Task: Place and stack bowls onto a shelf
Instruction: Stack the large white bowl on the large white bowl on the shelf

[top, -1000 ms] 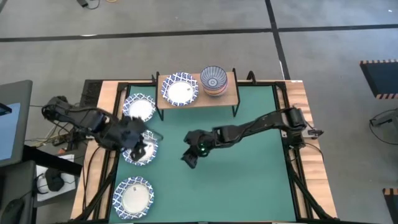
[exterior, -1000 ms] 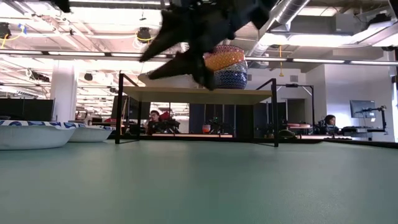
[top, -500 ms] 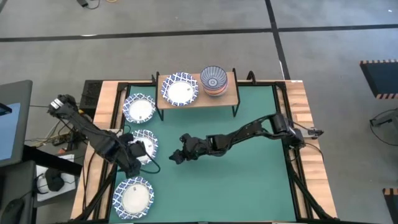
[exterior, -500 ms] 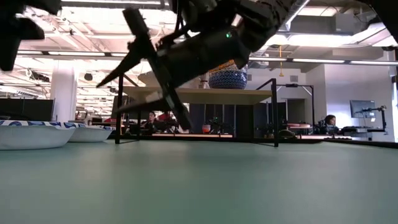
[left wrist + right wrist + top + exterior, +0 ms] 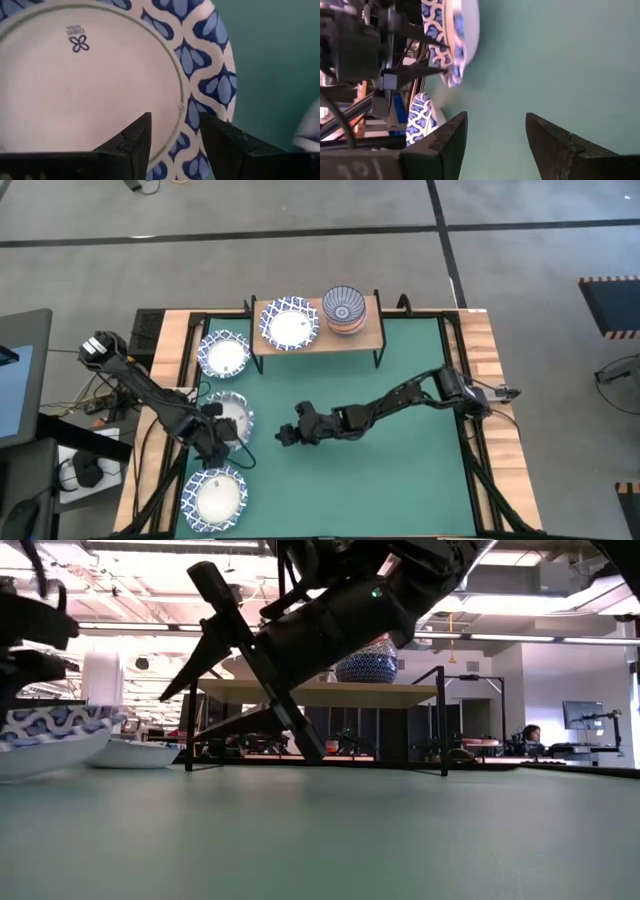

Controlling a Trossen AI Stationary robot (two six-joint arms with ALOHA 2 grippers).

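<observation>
- Left gripper point(image 5: 222, 428) is down over the middle bowl point(image 5: 236, 416) on the bench's left side, jaws straddling its near rim, one finger point(image 5: 131, 141) inside and one outside, a gap showing around the rim, so not yet clamped.
- That bowl looks tilted in the low view, one edge lifted off the mat point(image 5: 400, 480).
- Right gripper point(image 5: 287, 436) hovers just beside it, jaws wide apart, pointing at the bowl.
- Bowl: wide, shallow, blue lattice rim, white centre.
- Shelf point(image 5: 375, 330) lies well away at the far edge, already holding one wide bowl and a small stack.
</observation>
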